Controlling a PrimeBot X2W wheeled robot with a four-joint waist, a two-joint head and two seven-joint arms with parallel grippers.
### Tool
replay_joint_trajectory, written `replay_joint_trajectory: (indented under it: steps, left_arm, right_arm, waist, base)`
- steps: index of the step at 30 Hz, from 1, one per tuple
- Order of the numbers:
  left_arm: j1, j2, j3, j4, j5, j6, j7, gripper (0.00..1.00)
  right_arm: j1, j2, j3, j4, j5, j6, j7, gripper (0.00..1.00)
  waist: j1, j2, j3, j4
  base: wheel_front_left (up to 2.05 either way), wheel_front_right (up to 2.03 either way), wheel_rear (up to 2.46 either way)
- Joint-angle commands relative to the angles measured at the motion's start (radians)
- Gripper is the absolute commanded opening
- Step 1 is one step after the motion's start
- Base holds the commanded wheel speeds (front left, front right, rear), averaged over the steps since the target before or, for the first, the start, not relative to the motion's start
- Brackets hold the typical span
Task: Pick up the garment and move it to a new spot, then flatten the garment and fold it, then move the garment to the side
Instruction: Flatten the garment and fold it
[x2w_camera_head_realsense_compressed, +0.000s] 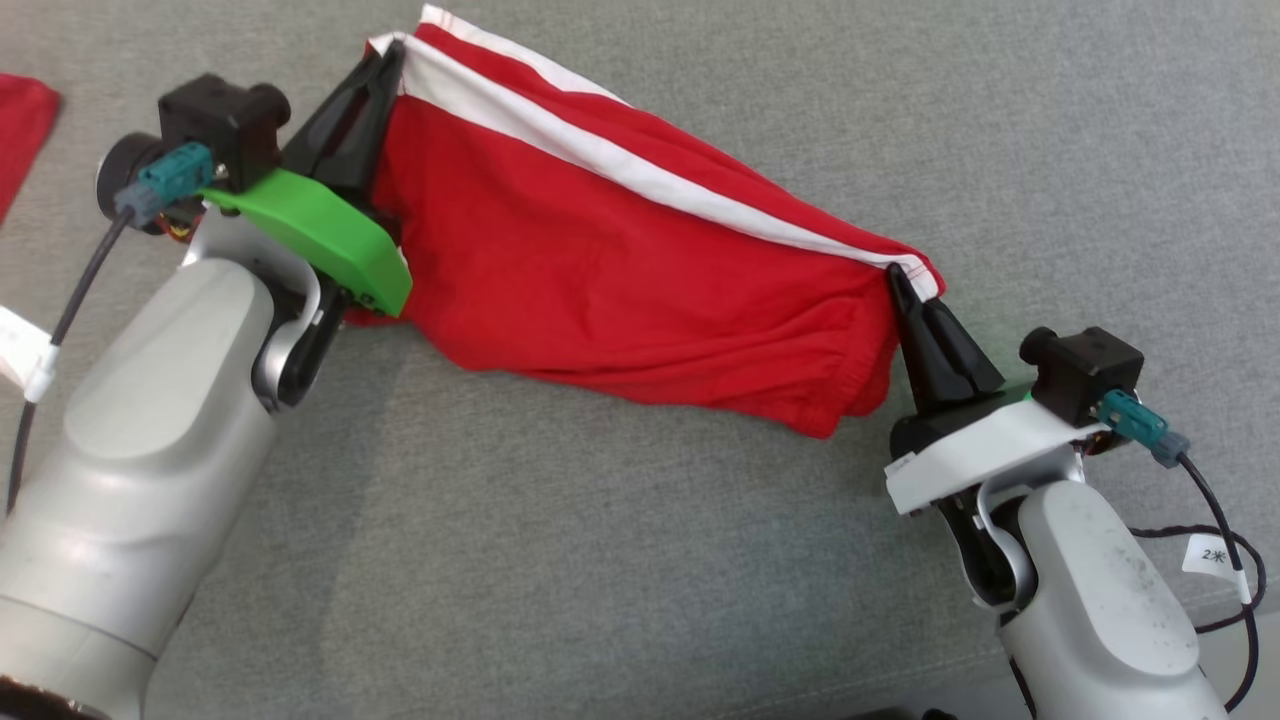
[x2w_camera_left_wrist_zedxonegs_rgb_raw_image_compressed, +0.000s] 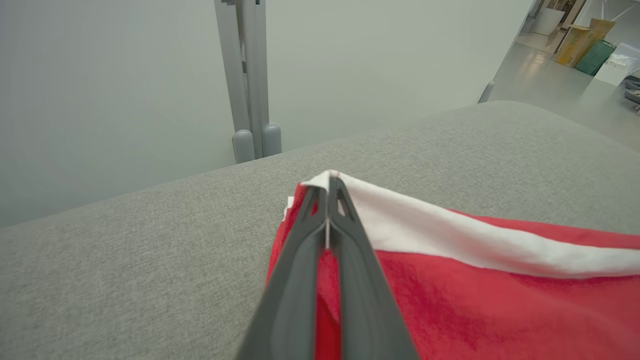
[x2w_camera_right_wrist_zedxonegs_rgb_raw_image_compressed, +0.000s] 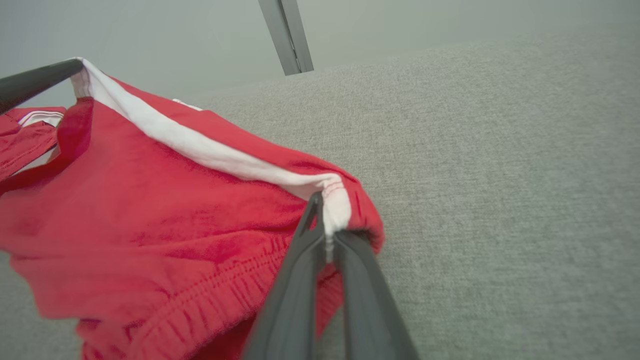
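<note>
The garment (x2w_camera_head_realsense_compressed: 620, 260) is a pair of red shorts with a white side stripe, stretched between my two grippers above the grey cushion. My left gripper (x2w_camera_head_realsense_compressed: 385, 60) is shut on its far left corner; in the left wrist view that gripper (x2w_camera_left_wrist_zedxonegs_rgb_raw_image_compressed: 327, 185) pinches the white stripe at the hem of the garment (x2w_camera_left_wrist_zedxonegs_rgb_raw_image_compressed: 475, 295). My right gripper (x2w_camera_head_realsense_compressed: 895, 280) is shut on the right corner by the waistband. The right wrist view has that gripper (x2w_camera_right_wrist_zedxonegs_rgb_raw_image_compressed: 320, 205) clamped on the stripe's end, with the garment (x2w_camera_right_wrist_zedxonegs_rgb_raw_image_compressed: 150, 210) hanging to its left and the left gripper's finger (x2w_camera_right_wrist_zedxonegs_rgb_raw_image_compressed: 35, 82) at the far corner.
A grey fabric cushion (x2w_camera_head_realsense_compressed: 640, 560) spreads under everything. Another red cloth (x2w_camera_head_realsense_compressed: 20, 130) lies at the far left edge. A pale wall with a grey upright post (x2w_camera_left_wrist_zedxonegs_rgb_raw_image_compressed: 247, 75) stands behind the cushion. Boxes (x2w_camera_left_wrist_zedxonegs_rgb_raw_image_compressed: 582, 42) sit on the floor far right.
</note>
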Motion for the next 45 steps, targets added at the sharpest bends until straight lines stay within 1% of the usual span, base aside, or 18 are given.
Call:
replay_joint_trajectory:
  steps: [1,10,11,12,13,14,15,16,21,25,32,38,45]
  left_arm:
    - [-0.033,-0.001,-0.009,0.022,-0.009,-0.002,-0.009,0.0]
    - [-0.142,0.013,-0.097,0.116,-0.05,-0.002,-0.023,0.0]
    - [-0.149,0.013,-0.106,0.121,-0.055,-0.002,-0.024,0.0]
    - [-0.155,0.011,-0.114,0.129,-0.066,-0.002,-0.024,0.0]
    - [-0.164,0.013,-0.126,0.134,-0.062,-0.002,-0.025,0.18]
    - [-0.176,0.015,-0.138,0.138,-0.057,-0.002,-0.027,0.46]
    - [-0.177,0.011,-0.142,0.139,-0.063,-0.002,-0.027,0.88]
    - [-0.177,0.005,-0.145,0.139,-0.072,-0.002,-0.027,1.0]
    - [-0.159,0.004,-0.146,0.116,-0.069,-0.002,-0.027,1.0]
    - [-0.119,0.003,-0.138,0.092,-0.072,-0.002,-0.027,1.0]
    - [-0.004,0.006,-0.158,0.072,-0.097,-0.002,-0.027,1.0]
    - [0.077,0.003,-0.2,0.123,-0.134,-0.003,-0.013,1.0]
    - [0.105,-0.013,-0.19,0.233,-0.177,0.01,0.025,1.0]
  right_arm:
    - [-0.017,-0.002,0.006,0.012,0.008,-0.001,-0.01,0.0]
    - [-0.081,-0.002,0.035,0.066,0.02,-0.001,-0.032,0.0]
    - [-0.083,-0.002,0.036,0.073,0.013,-0.001,-0.033,0.09]
    - [-0.086,-0.002,0.035,0.083,0.001,-0.001,-0.034,0.27]
    - [-0.089,-0.002,0.035,0.087,-0.006,-0.001,-0.035,0.51]
    - [-0.091,-0.002,0.033,0.089,-0.011,-0.001,-0.036,1.0]
    - [-0.09,-0.002,0.031,0.09,-0.011,-0.001,-0.037,1.0]
    - [-0.087,-0.002,0.028,0.092,-0.007,-0.001,-0.037,1.0]
    - [-0.057,-0.003,0.004,0.078,-0.011,-0.001,-0.038,1.0]
    - [-0.028,-0.003,-0.021,0.058,-0.053,-0.001,-0.038,1.0]
    - [0.053,-0.002,-0.055,0.001,-0.105,-0.001,0.001,1.0]
    - [0.138,-0.002,-0.098,-0.072,-0.145,-0.001,0.063,1.0]
    - [0.207,-0.002,-0.127,-0.185,-0.176,-0.001,0.13,1.0]
  waist:
    - [0.0,-0.0001,0.033,-0.027]
    - [0.0,-0.0001,0.052,-0.043]
    - [0.0,-0.0001,0.053,-0.044]
    - [0.0,-0.0001,0.052,-0.045]
    - [0.0,-0.0001,0.051,-0.045]
    - [0.0,-0.0001,0.049,-0.044]
    - [0.0,-0.0001,0.047,-0.043]
    - [0.0,-0.0001,0.043,-0.041]
    - [0.0,-0.0001,0.015,-0.03]
    - [0.0,-0.0001,-0.019,-0.018]
    - [0.0,-0.0001,-0.089,-0.001]
    - [0.0,-0.0001,-0.144,-0.001]
    - [0.0,-0.0001,-0.167,-0.034]
  base:
    - [0.0,0.0,0.0]
    - [0.0,0.0,0.0]
    - [0.0,0.0,0.0]
    - [0.0,0.0,0.0]
    - [0.0,0.0,0.0]
    - [0.0,0.0,0.0]
    - [0.0,0.0,0.0]
    - [0.0,0.0,0.0]
    - [0.0,0.0,0.0]
    - [0.0,0.0,0.0]
    - [0.0,0.0,0.0]
    - [0.0,0.0,0.0]
    - [0.0,0.0,0.0]
